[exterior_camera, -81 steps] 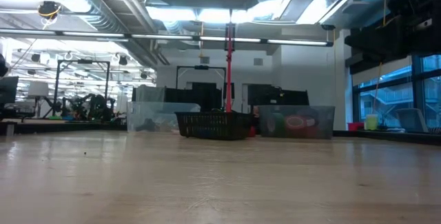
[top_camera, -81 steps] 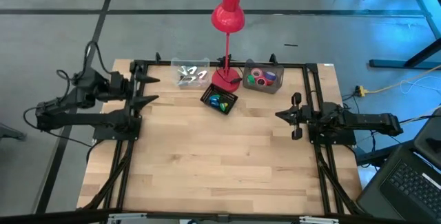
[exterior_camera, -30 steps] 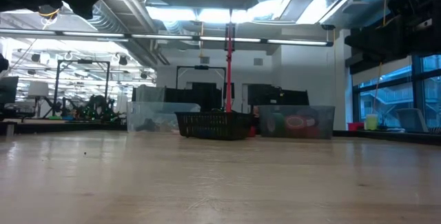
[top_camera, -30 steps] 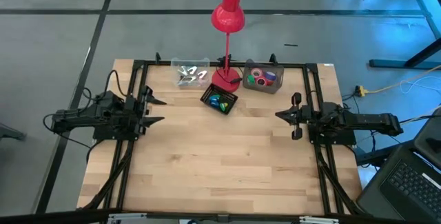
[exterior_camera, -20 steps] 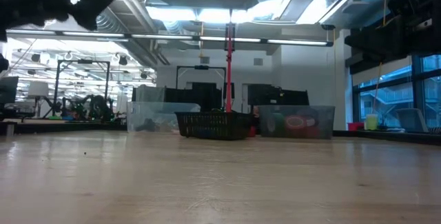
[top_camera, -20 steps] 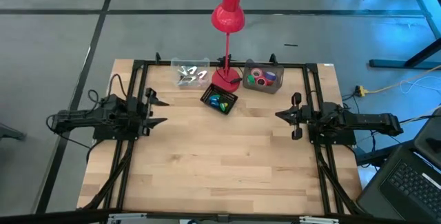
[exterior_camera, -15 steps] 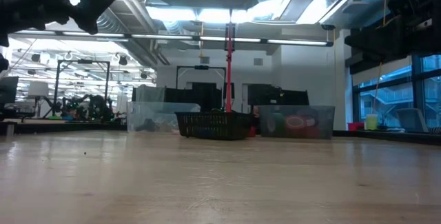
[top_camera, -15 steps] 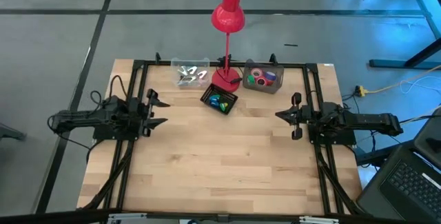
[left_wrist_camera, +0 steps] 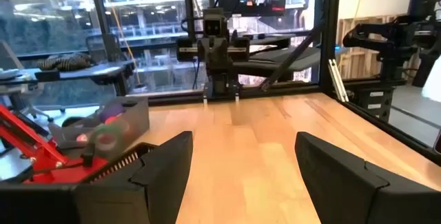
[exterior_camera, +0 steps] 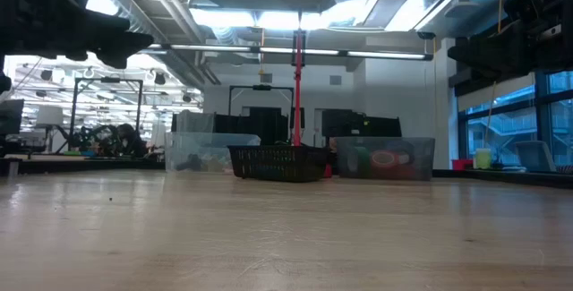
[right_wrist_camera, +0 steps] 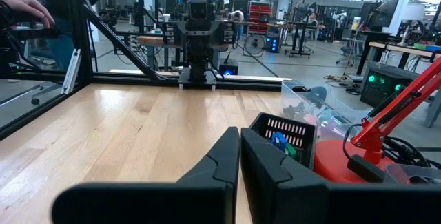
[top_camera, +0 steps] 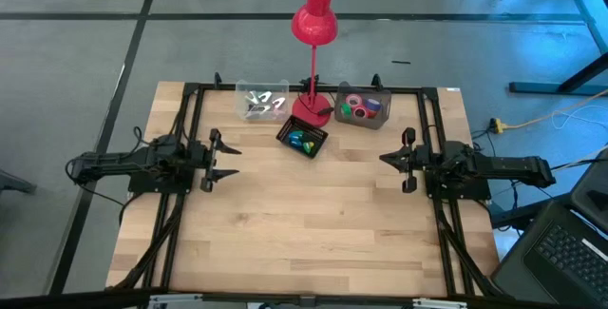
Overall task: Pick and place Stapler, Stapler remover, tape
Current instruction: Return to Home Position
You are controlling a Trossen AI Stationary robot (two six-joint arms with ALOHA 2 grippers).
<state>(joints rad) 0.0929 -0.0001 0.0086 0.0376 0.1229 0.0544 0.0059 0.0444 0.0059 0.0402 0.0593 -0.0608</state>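
Left gripper (top_camera: 228, 160) above the table's (top_camera: 304, 223) left side, jaws spread wide, facing the right gripper (top_camera: 384, 160) above the right side, jaws pressed together. Both well apart from the 3 bins along the far edge. Tape (top_camera: 361, 109) rolls, red, green and purple-blue, in the gray bin (top_camera: 365, 125), right of the red lamp (top_camera: 313, 24). Stapler (top_camera: 302, 141) in the black bin (top_camera: 285, 134) just beside the lamp's base. Small pale pieces in the clear bin (top_camera: 239, 105), left of the lamp.

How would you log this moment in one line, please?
left gripper: open, left side | right gripper: shut, right side | coloured tape rings: in translucent grey bin
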